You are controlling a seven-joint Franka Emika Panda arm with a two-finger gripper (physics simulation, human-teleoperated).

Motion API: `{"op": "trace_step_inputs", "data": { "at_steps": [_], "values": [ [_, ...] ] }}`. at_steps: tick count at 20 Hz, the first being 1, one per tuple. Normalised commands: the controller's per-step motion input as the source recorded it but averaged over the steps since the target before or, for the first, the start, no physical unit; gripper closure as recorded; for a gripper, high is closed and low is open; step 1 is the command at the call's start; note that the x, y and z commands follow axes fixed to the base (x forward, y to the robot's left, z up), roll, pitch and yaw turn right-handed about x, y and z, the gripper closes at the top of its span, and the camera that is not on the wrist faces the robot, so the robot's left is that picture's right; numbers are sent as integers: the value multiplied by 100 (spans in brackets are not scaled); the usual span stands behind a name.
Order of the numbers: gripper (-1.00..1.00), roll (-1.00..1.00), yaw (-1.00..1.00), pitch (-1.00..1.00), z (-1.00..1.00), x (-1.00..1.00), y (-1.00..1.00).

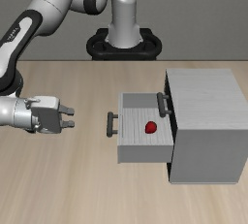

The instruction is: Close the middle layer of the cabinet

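A grey cabinet (205,97) stands on the table at the exterior view's right. One of its drawers (136,143) is pulled out toward the exterior view's left, with a dark handle (110,122) on its front. A small red object (151,128) lies inside it. Another dark handle (164,103) sits on the cabinet's shut front just above the drawer. My gripper (74,116) hovers to the left of the drawer handle, pointing at it with a gap between them. Its fingers are open and hold nothing.
The robot's base (124,44) stands at the far side of the wooden table (68,179). My arm's forearm (19,112) reaches in from the exterior view's left edge.
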Motion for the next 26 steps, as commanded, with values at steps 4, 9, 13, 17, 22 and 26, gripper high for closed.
{"op": "trace_step_inputs", "data": {
  "at_steps": [4, 9, 13, 17, 22, 26],
  "values": [
    [-100, 0, 0, 45, 0, 0, 0],
    [-100, 0, 0, 45, 0, 0, 0],
    [-100, 0, 0, 51, 0, 0, 0],
    [-100, 0, 0, 45, 0, 0, 0],
    [-100, 0, 0, 45, 0, 0, 0],
    [-100, 0, 0, 17, 0, 0, 50]
  ]
}}
